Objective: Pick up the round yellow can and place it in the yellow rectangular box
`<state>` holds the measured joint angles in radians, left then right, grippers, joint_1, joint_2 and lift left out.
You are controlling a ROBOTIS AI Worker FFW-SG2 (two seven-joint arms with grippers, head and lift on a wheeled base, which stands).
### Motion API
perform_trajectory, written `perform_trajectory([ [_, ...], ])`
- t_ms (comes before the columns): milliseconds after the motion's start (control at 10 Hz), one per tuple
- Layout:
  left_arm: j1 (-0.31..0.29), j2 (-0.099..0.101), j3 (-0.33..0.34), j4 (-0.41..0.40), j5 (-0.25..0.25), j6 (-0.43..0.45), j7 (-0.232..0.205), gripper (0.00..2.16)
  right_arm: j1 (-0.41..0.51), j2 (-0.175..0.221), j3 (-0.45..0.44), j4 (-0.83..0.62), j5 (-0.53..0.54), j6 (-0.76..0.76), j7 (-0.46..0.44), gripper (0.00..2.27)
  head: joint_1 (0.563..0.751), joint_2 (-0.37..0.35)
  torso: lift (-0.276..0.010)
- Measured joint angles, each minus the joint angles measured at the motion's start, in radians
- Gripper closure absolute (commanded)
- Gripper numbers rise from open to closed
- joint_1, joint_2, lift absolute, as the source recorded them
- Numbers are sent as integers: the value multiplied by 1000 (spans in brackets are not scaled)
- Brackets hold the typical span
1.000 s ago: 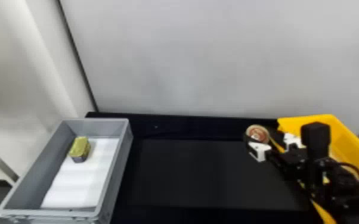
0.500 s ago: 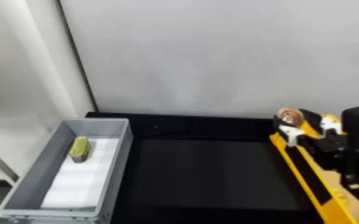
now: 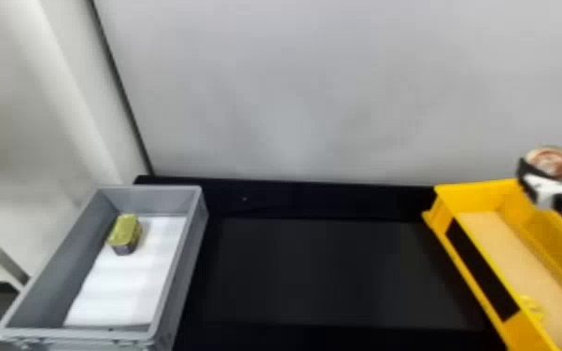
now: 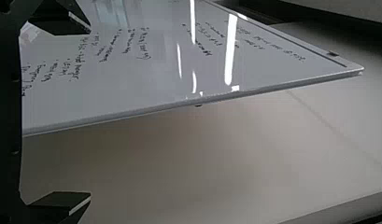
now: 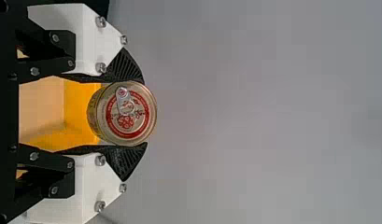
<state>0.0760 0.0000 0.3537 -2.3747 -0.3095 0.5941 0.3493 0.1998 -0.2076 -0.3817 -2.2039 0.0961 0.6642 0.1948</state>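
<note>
In the head view the black-and-white right gripper [image 3: 553,179], at the right edge, holds the round yellow metal can [image 3: 551,161] by the yellow rectangular box [image 3: 474,189]'s far right corner; in the left wrist view the black left gripper [image 4: 90,113] gapes before a handwritten-on glossy whiteboard [image 4: 151,79]; in the right wrist view ribbed fingers [image 5: 124,161] clasp the can, its lid red-printed.

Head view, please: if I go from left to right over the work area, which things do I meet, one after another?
Gray box with a small tin inside → black tabletop → far left corner of the yellow rectangular box → round can in the right end effector.
</note>
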Motion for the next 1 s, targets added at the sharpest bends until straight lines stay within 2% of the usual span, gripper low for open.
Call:
perform_trajectory([
  [200, 2, 0, 3, 0, 1, 1, -1, 35, 9, 8, -70, -5, 2, -12, -16, 661, 694, 14, -67],
  [500, 2, 0, 2, -1, 1, 1, -1, 35, 22, 33, -132, 48, 8, -39, -19, 661, 694, 14, -67],
  [1000, 2, 0, 1, -3, 1, 1, -1, 35, 25, 65, -148, 219, 7, -94, -46, 661, 694, 14, -67],
])
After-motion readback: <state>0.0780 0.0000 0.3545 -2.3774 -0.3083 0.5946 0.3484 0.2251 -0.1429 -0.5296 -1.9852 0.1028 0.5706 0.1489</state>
